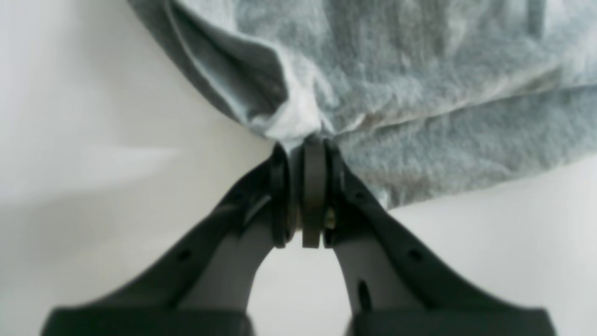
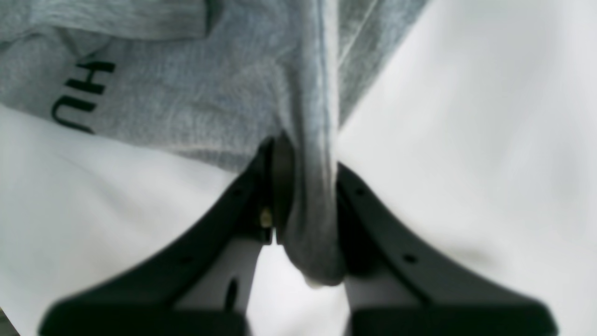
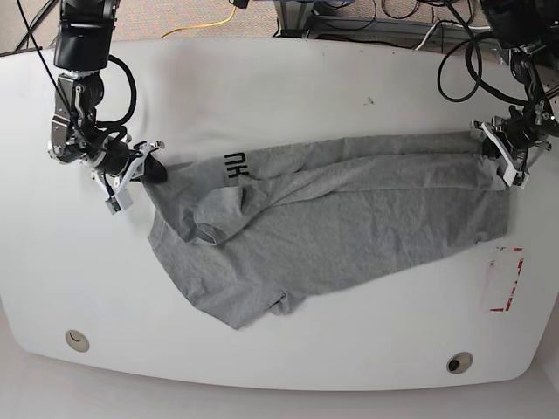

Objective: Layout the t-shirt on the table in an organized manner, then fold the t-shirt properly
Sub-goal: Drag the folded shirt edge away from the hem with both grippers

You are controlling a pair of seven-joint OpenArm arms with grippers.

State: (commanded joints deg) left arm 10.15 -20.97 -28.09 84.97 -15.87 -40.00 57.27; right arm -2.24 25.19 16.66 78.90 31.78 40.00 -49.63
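Pinching opposite ends of the shirt (image 3: 332, 218), both claws clamp cloth: right gripper (image 3: 150, 168) at scene left, left gripper (image 3: 498, 150) at scene right; shirt stretched across mid table (image 3: 279, 87).

The t-shirt (image 3: 349, 218) was soft, matt, heathered grey cloth, wrinkled beside each tool. The bench (image 3: 279, 96) under it looked smooth, white and faintly glossy.
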